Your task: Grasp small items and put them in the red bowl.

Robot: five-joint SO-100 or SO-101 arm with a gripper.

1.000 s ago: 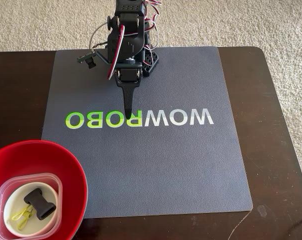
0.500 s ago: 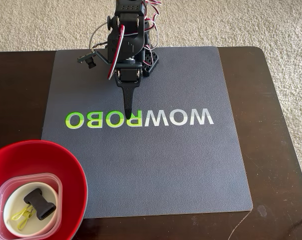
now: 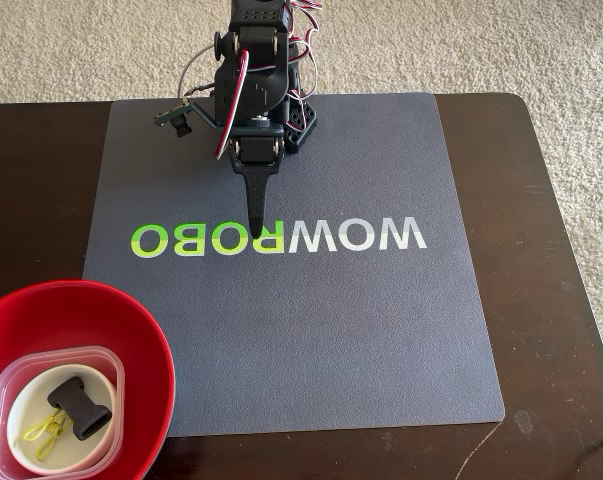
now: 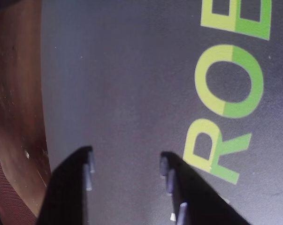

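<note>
The red bowl [image 3: 141,345] sits at the lower left of the fixed view, half off the mat. Nested inside it is a clear square tub [image 3: 109,362]. The tub holds a white bowl [image 3: 26,400], and in that bowl lie a black buckle [image 3: 81,408] and a yellow-green clip [image 3: 39,432]. My gripper [image 3: 258,228] points down at the mat's lettering, far from the bowl, and looks edge-on here. In the wrist view the gripper [image 4: 126,157] has its two dark fingers apart, with only bare mat between them.
The grey mat [image 3: 361,330] with WOWROBO lettering [image 3: 381,235] covers most of the dark wooden table [image 3: 551,300]. The arm's base [image 3: 281,110] stands at the mat's far edge. Beige carpet lies beyond the table.
</note>
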